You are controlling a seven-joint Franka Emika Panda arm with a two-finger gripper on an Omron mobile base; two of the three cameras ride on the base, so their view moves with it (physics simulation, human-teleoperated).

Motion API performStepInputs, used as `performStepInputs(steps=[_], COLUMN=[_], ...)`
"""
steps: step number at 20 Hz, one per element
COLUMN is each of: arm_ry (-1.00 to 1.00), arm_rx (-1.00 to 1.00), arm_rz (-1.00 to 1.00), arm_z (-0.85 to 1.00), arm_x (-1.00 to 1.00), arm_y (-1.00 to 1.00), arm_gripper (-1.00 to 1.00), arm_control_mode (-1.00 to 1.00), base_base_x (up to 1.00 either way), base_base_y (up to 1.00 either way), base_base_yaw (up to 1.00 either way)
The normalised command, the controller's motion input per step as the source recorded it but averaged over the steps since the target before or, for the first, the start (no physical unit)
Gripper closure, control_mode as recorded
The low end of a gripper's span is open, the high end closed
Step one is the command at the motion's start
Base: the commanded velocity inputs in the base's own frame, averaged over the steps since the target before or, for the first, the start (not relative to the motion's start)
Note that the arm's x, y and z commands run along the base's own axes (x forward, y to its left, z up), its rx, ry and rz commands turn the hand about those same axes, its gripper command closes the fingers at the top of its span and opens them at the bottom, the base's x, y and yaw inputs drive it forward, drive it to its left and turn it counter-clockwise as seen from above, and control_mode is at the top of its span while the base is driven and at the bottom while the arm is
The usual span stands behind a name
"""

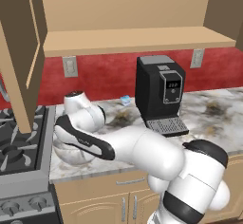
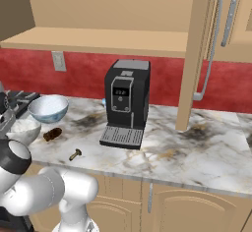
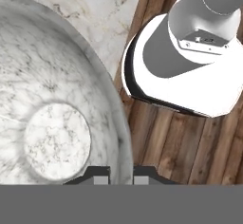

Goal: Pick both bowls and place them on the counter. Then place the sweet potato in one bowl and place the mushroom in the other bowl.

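Note:
My gripper (image 3: 118,178) is shut on the rim of the mottled grey bowl (image 3: 52,123), and the rim runs between the two fingertips. That bowl (image 1: 71,155) sits under my hand at the front left corner of the marble counter (image 1: 213,118), beside the stove. I cannot tell whether it rests on the slab. The white and blue bowl (image 2: 48,108) stands upright on the counter (image 2: 197,152) just behind the grey bowl (image 2: 22,128). The sweet potato (image 2: 52,134) lies on the marble to the right of the grey bowl. The mushroom (image 2: 75,154) lies nearer the front edge.
A black coffee machine (image 1: 159,95) stands mid-counter against the red wall. The stove (image 1: 19,147) borders the counter on the left. An open cabinet door (image 1: 19,52) hangs over the stove side. Another door (image 2: 206,39) hangs at the right. Wooden floor (image 3: 171,147) shows past the counter edge.

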Motion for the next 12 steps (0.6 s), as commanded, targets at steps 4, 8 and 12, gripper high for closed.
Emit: performStepInputs(steps=[4,8,12], arm_ry=[-0.18,-0.16,-0.12], arm_rx=[0.00,0.00,0.00], arm_rz=[0.06,0.03,0.02], arm_z=[-0.20,-0.25,-0.12], arm_x=[-0.09,-0.01,0.01], arm_y=[0.13,0.06,0.00], arm_gripper=[1.00,1.00,1.00], arm_control_mode=[-1.00,-1.00,-1.00], base_base_x=[0.00,0.00,0.00], base_base_y=[0.00,0.00,0.00], base_base_yaw=[0.00,0.00,0.00])
